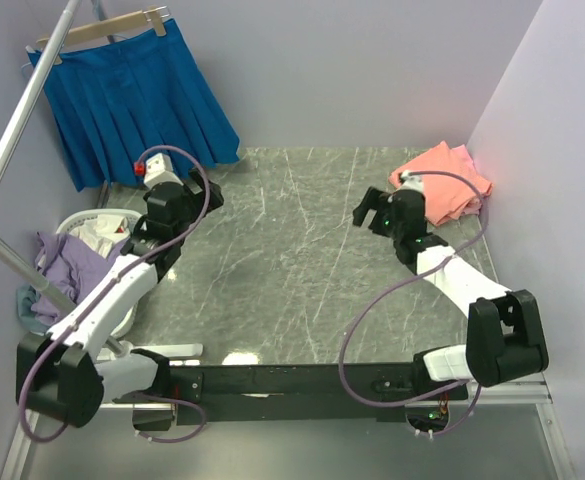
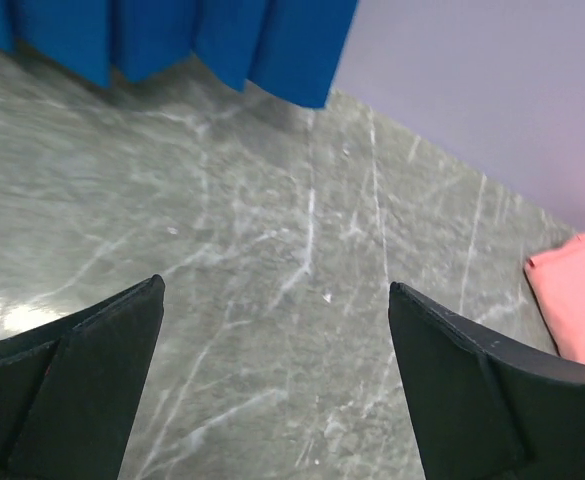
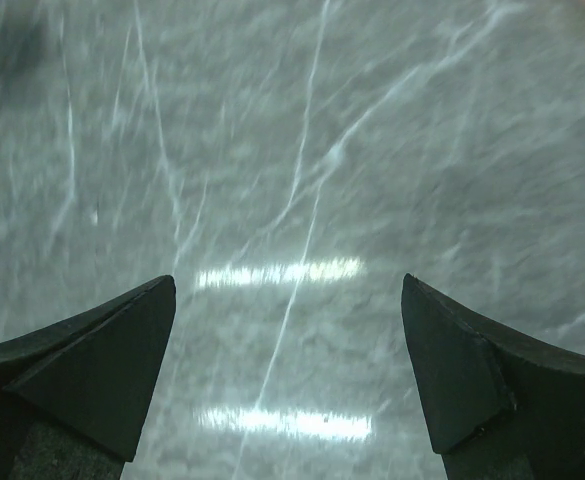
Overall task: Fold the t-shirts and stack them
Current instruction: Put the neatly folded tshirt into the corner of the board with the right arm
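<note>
The t-shirts (image 1: 442, 180) lie as a salmon-orange pile with a paler pink edge in the table's back right corner. A corner of the pile (image 2: 577, 295) shows at the right edge of the left wrist view. My right gripper (image 1: 367, 212) hovers just left of the pile, apart from it, and is open (image 3: 288, 290) over bare marble with nothing between its fingers. My left gripper (image 1: 210, 195) is at the back left, also open (image 2: 276, 300) and empty, with only tabletop between its fingers.
A bright blue pleated skirt (image 1: 132, 95) hangs on a wooden hanger at the back left, its hem (image 2: 172, 40) near my left gripper. A white basket (image 1: 127, 216) holding lilac and white clothes stands off the table's left edge. A slanted metal pole (image 1: 22, 120) crosses above it.
</note>
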`<state>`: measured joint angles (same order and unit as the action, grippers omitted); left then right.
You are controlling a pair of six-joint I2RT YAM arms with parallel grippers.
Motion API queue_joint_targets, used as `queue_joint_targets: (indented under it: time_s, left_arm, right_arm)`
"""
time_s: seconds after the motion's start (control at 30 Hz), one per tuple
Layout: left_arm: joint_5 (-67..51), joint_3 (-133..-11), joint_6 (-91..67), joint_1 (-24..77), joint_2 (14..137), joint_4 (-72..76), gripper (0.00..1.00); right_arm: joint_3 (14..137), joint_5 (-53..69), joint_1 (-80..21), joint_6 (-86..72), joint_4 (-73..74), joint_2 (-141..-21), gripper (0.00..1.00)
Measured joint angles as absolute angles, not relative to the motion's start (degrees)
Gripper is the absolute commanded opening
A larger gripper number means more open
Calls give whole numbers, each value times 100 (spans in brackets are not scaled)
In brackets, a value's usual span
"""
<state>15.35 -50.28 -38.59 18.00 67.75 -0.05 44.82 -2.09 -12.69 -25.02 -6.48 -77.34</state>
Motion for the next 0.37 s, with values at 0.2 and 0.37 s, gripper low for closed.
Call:
queue_joint_targets:
  time_s: [0.2, 0.37]
  left_arm:
    - [2493, -4932, -3691, 2051, 6233, -410, 99]
    - [3210, -4772, -3535, 2357, 5940, -548, 99]
  right_arm:
    - [4206, -242, -1955, -2224, -384, -7207, 100]
    - [4075, -493, -2228, -2010, -386, -6536, 100]
